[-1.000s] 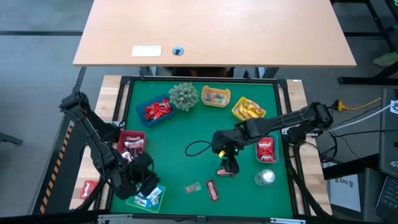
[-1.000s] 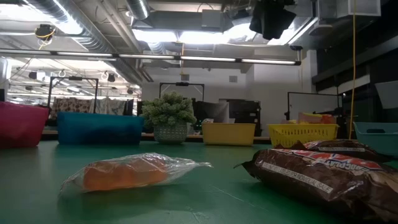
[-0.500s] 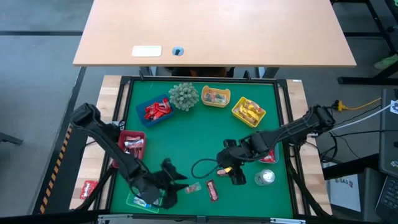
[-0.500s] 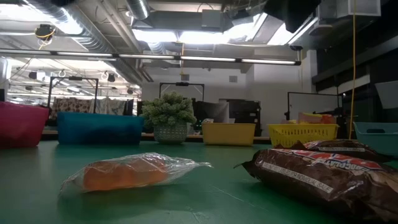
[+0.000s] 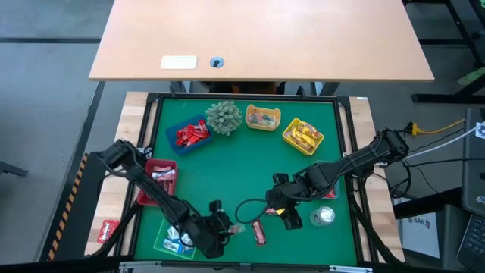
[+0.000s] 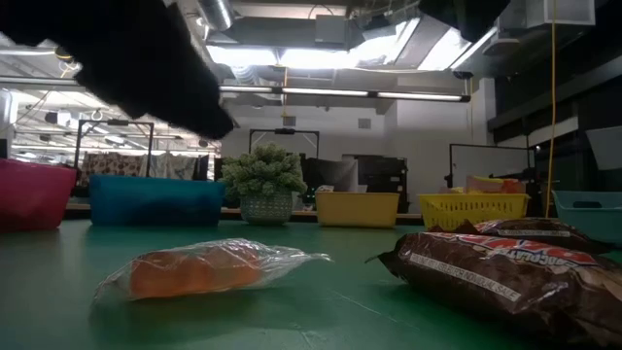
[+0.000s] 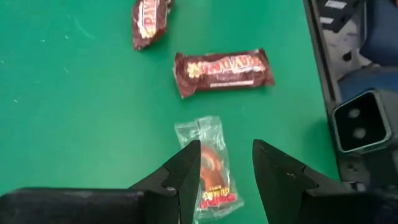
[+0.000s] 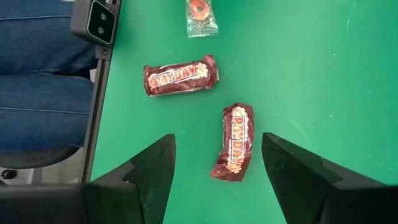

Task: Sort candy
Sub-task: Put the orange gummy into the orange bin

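Low in the left wrist frame, the left hand (image 7: 226, 163) stands open over a clear-wrapped sweet (image 7: 212, 171); its long axis runs up the frame, between the fingers. Beyond lie two brown bars (image 7: 222, 70). The right hand (image 8: 217, 158), also open, straddles one bar (image 8: 233, 142).

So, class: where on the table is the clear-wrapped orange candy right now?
In the high view, the clear-wrapped orange candy lies on the green mat near its front edge, left of a brown bar, with the left gripper open just over it.
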`<state>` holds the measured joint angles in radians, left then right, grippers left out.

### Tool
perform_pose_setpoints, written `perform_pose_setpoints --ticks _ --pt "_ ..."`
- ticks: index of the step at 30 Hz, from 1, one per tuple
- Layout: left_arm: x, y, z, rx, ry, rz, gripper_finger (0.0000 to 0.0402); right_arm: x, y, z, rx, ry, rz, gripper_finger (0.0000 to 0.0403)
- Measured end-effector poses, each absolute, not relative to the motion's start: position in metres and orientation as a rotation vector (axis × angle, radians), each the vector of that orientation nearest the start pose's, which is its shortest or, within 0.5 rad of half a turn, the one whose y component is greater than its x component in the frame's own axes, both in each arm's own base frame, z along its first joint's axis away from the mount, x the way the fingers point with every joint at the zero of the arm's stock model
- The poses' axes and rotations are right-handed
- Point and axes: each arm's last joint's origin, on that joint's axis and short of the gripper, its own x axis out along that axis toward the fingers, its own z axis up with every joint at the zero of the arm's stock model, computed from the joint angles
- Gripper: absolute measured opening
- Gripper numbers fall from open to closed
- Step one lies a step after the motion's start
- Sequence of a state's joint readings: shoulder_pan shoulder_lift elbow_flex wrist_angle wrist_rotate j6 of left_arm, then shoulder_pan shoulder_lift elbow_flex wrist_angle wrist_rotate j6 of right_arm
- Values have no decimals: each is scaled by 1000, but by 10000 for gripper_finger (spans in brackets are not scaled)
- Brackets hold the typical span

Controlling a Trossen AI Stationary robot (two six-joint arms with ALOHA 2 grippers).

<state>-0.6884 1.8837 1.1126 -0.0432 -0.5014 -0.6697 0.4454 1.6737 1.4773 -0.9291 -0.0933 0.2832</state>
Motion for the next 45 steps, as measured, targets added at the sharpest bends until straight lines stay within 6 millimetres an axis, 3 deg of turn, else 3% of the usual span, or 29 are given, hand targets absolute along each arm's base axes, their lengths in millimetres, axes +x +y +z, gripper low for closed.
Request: perform_pose_setpoints --ticks 18,27,45 --pt "309 -237 117 -146 794 38 132 307 149 290 36 1163 296 238" --pt "309 -236 111 -81 802 36 129 307 149 290 36 1160 296 238" --pt "312 -235 112 -93 772 48 33 307 149 290 36 1160 296 238"
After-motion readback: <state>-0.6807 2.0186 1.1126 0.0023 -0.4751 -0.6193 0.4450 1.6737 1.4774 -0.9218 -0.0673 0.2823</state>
